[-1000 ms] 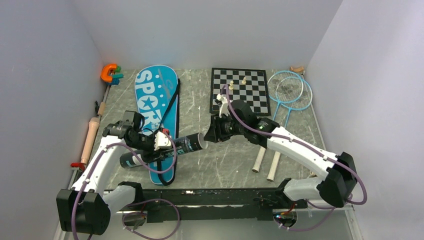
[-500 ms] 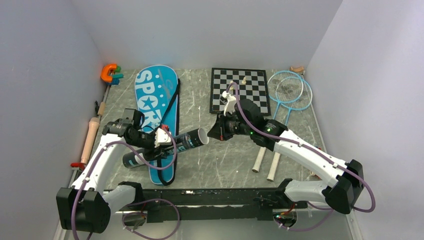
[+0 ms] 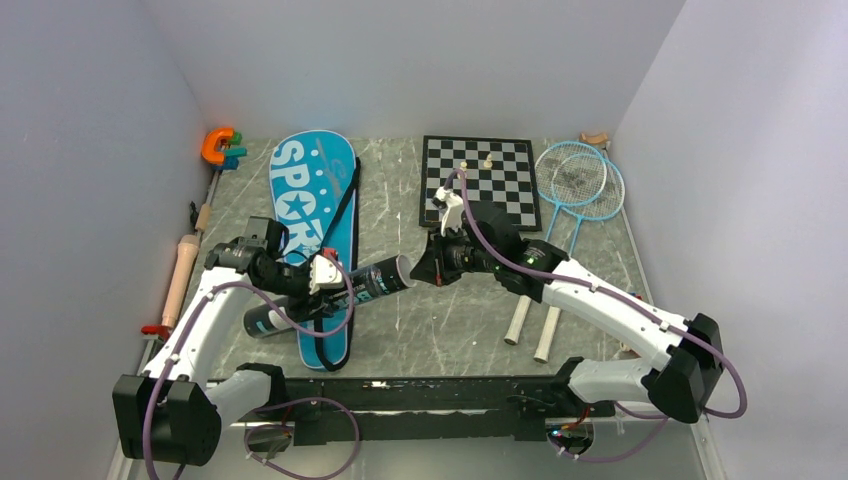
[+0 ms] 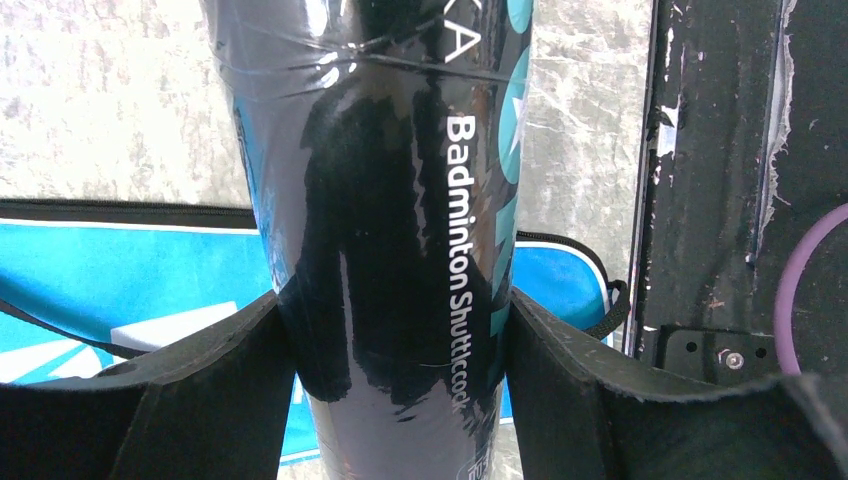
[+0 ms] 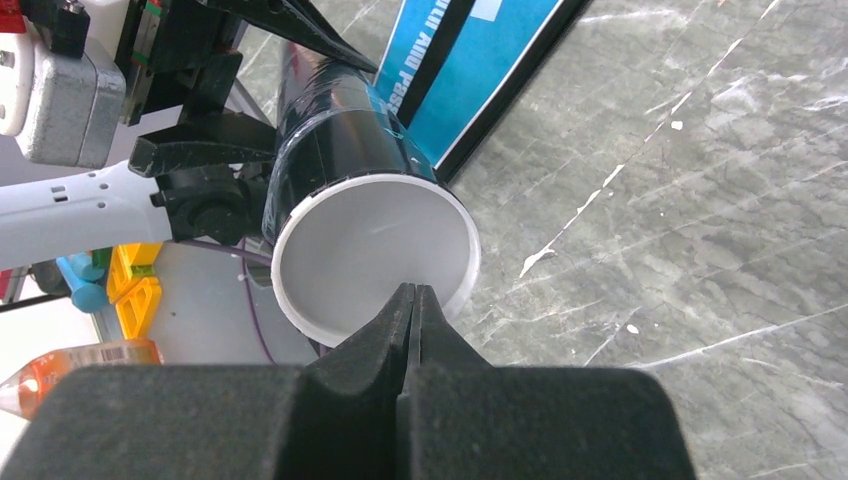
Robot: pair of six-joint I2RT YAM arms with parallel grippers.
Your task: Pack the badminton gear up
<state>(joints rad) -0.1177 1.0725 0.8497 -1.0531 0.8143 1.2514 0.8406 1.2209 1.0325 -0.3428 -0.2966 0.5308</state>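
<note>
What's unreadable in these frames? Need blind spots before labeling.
- Tube contents: right wrist view, the white end face blocks the inside; no shuttlecocks show anywhere.
- Right fingers against that end's rim: right wrist view, shut fingers cover it; contact unclear.
- Tube label: left wrist view, bottom edge cuts it.
- Rackets: top view, right arm crosses their shafts.
- Chess pieces: top view, too small to identify.

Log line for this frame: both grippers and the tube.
left gripper: gripping black tube, over blue bag | right gripper: shut, tips at tube's white end
</note>
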